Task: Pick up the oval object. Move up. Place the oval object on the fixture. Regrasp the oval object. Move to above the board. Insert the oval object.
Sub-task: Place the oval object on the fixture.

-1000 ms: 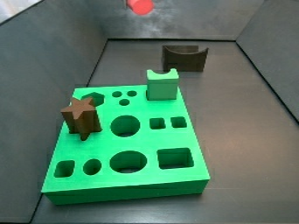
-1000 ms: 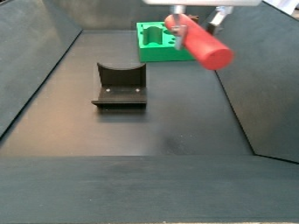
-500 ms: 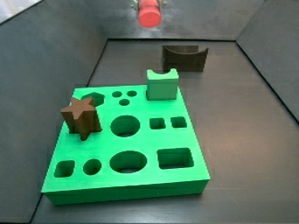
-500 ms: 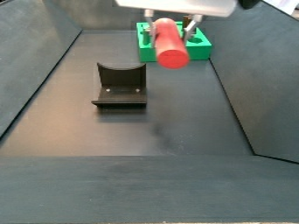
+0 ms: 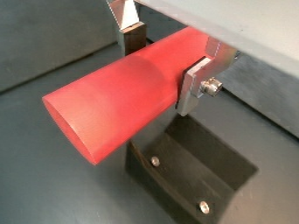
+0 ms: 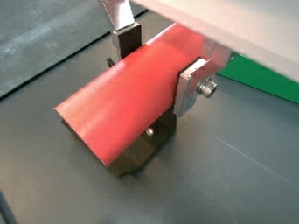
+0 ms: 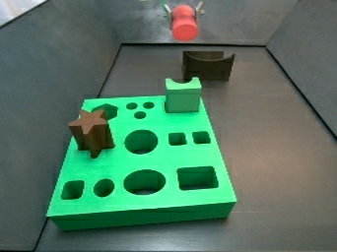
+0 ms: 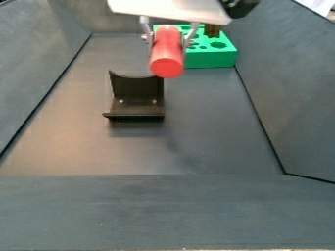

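Observation:
My gripper [image 5: 163, 54] is shut on the oval object [image 5: 122, 94], a smooth red rod, and holds it in the air across its jaws. It shows in both wrist views [image 6: 126, 103] and in both side views [image 7: 183, 21] [image 8: 165, 51]. The fixture [image 8: 133, 96], a dark block with a U-shaped notch, stands on the floor just below and beside the rod; it also shows in both wrist views [image 5: 198, 171] [image 6: 138, 157] and in a side view [image 7: 208, 65]. The green board [image 7: 138, 162] lies apart from the gripper, its edge visible in a side view [image 8: 210, 49] and a wrist view [image 6: 263, 80].
On the board stand a brown star-shaped peg [image 7: 89, 131] and a light green notched block [image 7: 183, 94]. Dark sloping walls [image 8: 46, 78] enclose the floor on both sides.
The gripper with the red rod has moved sideways toward the fixture, and now hangs close above it.

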